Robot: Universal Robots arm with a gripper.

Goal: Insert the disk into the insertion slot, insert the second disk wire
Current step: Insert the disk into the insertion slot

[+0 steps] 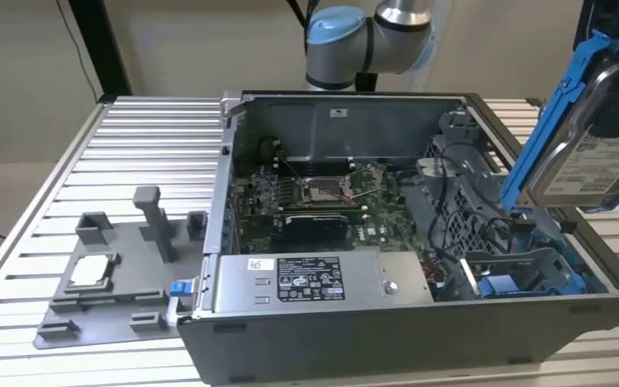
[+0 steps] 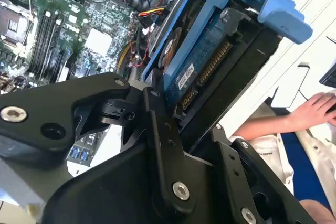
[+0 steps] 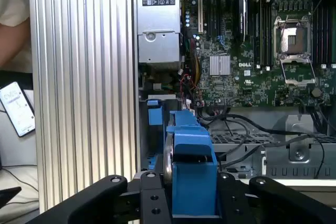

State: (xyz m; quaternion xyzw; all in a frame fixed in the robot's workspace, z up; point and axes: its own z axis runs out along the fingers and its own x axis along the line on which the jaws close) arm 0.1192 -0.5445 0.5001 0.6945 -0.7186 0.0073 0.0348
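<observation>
Disk [image 1: 595,157] gripped edge-on in the tool [image 3: 190,192], jaws closed on its blue carrier, steeply tilted above the case [image 1: 396,339] at the exterior view's right; slot [image 1: 519,274] lies just below its lower end.

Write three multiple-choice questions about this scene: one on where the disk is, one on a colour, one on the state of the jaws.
1. Where is the disk?
A. on the floor
B. in the air over the open case
C. inside a cardboard box
2. What colour is the carrier around the disk?
A. red
B. yellow
C. blue
3. How do the jaws stand?
A. shut on the disk
B. open and empty
C. shut on a screwdriver
Answers: 1 B, the exterior view shows it tilted above the case; 2 C, both wrist views show blue plastic; 3 A, they clamp the carrier in the first wrist view.
</observation>
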